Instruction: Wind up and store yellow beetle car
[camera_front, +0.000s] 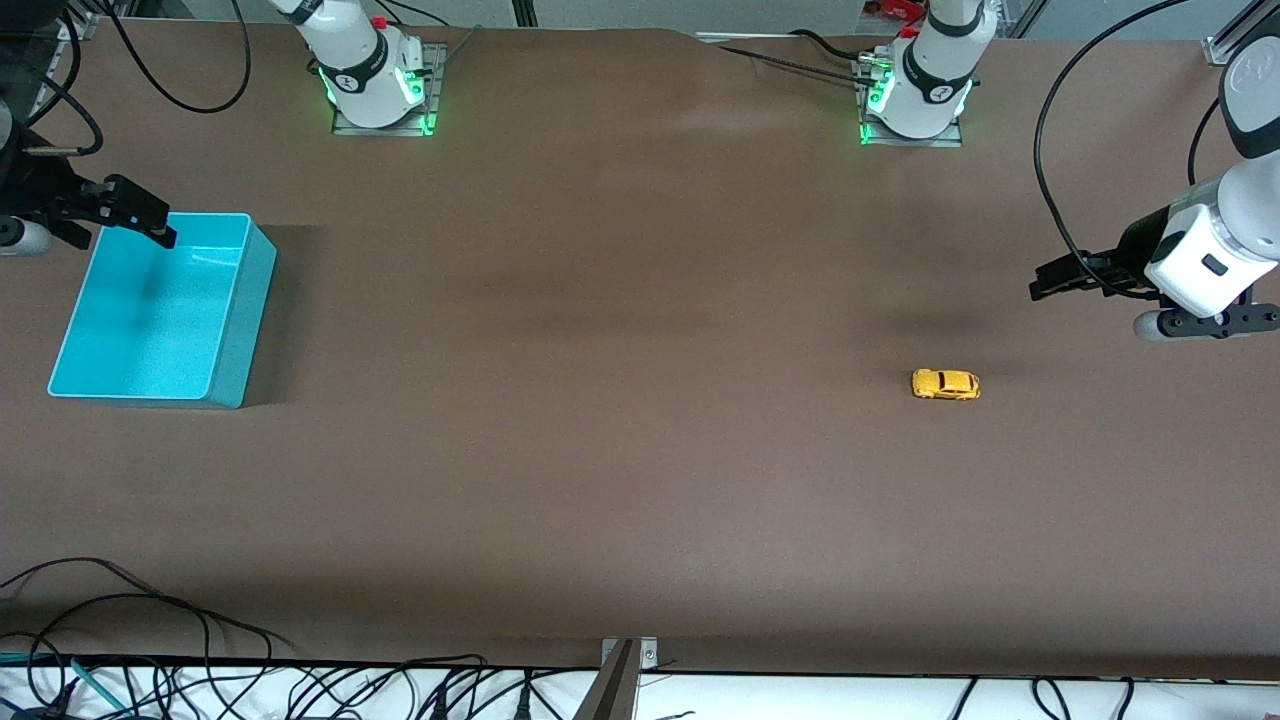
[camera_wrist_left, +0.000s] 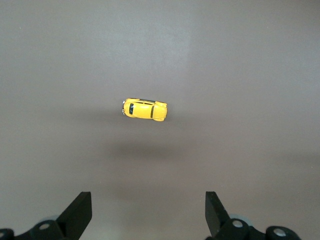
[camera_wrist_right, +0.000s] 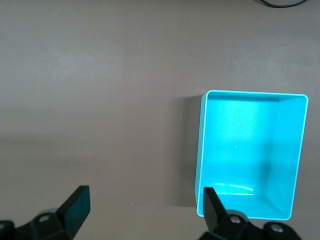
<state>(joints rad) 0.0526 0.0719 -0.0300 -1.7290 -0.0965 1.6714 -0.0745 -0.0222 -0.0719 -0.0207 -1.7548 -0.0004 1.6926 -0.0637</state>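
- The yellow beetle car (camera_front: 945, 384) sat on its wheels on the brown table (camera_front: 620, 420), toward the left arm's end, with bare tabletop all around it and nothing touching it.
- In the left wrist view the car (camera_wrist_left: 144, 109) lay lengthwise across the frame, its dark windows visible, a soft shadow on the table just beside it.
- The left gripper (camera_front: 1045, 283) hung in the air at the left arm's end of the table, over bare tabletop near the car; its two black fingers (camera_wrist_left: 80, 210) were spread wide with nothing between them.
- The turquoise bin (camera_front: 240, 330) stood at the right arm's end of the table, well apart from the car, open side up and with nothing in it.
- The right gripper (camera_front: 150, 225) hovered over the bin's corner that lies farther from the front camera; its fingers (camera_wrist_right: 75, 205) also stood wide apart and held nothing.
- In the right wrist view the bin (camera_wrist_right: 250, 95) showed its rectangular rim and smooth turquoise floor.
- Black cables (camera_front: 150, 640) trailed along the table edge nearest the front camera.
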